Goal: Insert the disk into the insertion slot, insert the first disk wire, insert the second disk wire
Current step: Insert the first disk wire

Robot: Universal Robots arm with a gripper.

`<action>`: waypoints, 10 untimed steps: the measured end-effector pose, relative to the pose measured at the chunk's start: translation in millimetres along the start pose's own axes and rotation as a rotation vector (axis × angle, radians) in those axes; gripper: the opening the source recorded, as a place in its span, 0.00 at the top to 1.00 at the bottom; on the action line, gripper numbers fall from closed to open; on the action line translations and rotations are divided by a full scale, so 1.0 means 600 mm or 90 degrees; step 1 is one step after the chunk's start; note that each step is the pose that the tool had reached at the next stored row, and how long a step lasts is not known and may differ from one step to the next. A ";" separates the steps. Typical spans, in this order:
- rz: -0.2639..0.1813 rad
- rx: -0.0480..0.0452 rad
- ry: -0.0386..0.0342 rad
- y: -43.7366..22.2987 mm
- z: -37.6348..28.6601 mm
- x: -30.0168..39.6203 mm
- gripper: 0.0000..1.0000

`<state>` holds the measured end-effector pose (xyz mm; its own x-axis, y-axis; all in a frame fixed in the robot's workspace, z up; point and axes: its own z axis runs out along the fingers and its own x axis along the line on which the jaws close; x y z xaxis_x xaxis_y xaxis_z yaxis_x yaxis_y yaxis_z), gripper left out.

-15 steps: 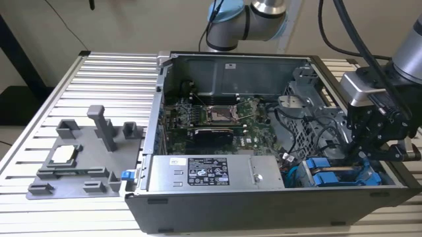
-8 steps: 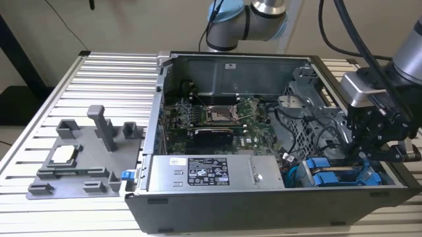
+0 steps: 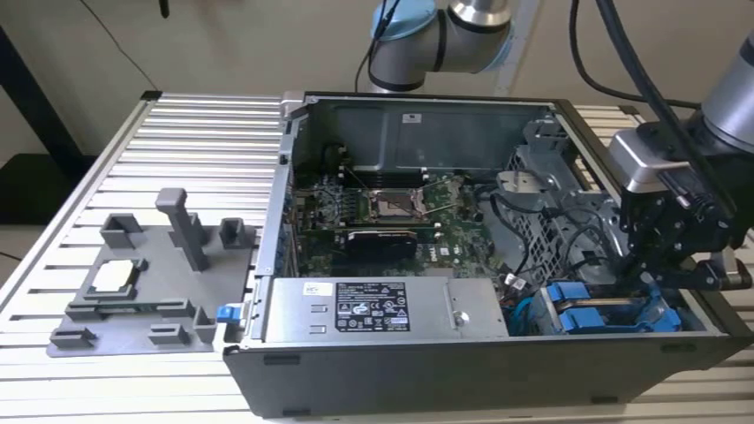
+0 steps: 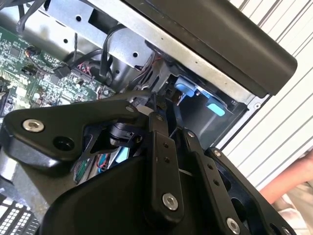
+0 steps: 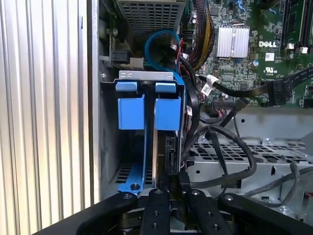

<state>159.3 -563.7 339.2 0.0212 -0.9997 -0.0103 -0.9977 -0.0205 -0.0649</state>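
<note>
The disk (image 5: 167,113) stands in its blue carrier inside the insertion slot (image 5: 146,75), a grey metal cage. A similar but empty blue carrier (image 5: 131,111) sits beside it. In the exterior view, both blue carriers (image 3: 584,320) show at the case's near right corner. My gripper (image 5: 173,183) hangs just over the disk's rear edge. Its black fingers (image 5: 156,208) are close together on a black disk wire connector (image 5: 171,152) that touches that edge. My gripper (image 3: 659,281) reaches down into the cage, and my gripper (image 4: 173,129) has blue carrier tabs (image 4: 188,88) beyond it.
Black cables (image 5: 222,156) loop over the cage beside the disk, and a blue cable (image 5: 154,39) curls behind it. The power-supply box (image 3: 377,309) and motherboard (image 3: 377,208) fill the case. A grey fixture plate (image 3: 141,283) lies at the exterior view's left. A person's arm (image 4: 288,183) is outside the case.
</note>
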 end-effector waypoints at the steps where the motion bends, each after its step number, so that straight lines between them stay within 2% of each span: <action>1: 0.000 0.0000 -0.0017 0.000 0.000 0.000 0.81; 6: 0.001 0.0009 -0.0093 0.000 0.000 0.000 0.81; 10: 0.001 0.0009 -0.0105 0.000 0.003 0.004 0.81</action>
<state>159.4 -566.2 337.5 0.0213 -0.9994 -0.0269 -0.9976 -0.0194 -0.0663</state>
